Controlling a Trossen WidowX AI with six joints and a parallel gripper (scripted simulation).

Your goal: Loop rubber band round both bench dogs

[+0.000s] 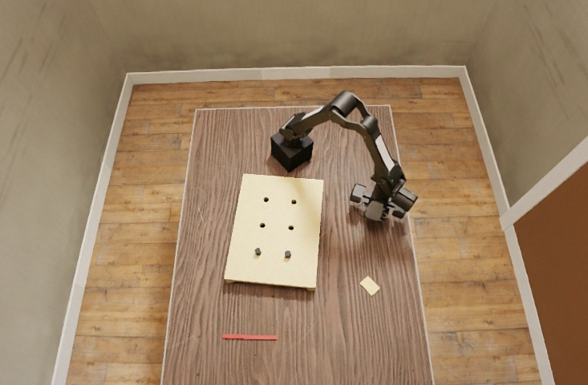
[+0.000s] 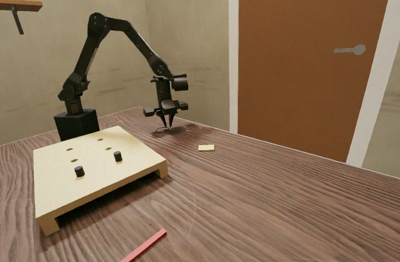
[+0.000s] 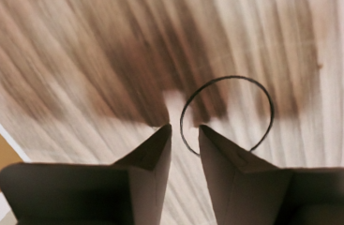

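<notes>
The gripper (image 3: 185,128), jaws narrowly spread and holding nothing, is straddling the rubber band (image 3: 268,100); closing off-centre may be flicking it away.

From above, the arm hides the rubber band (image 3: 226,80); in the wrist view a pincer finger covers its near arc.

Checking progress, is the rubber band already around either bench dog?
No, the rubber band lies on the table below the gripper, away from the board.

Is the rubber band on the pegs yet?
No. The rubber band lies as an open loop on the table, under the hand. Both bench dogs on the board stand bare.
</notes>
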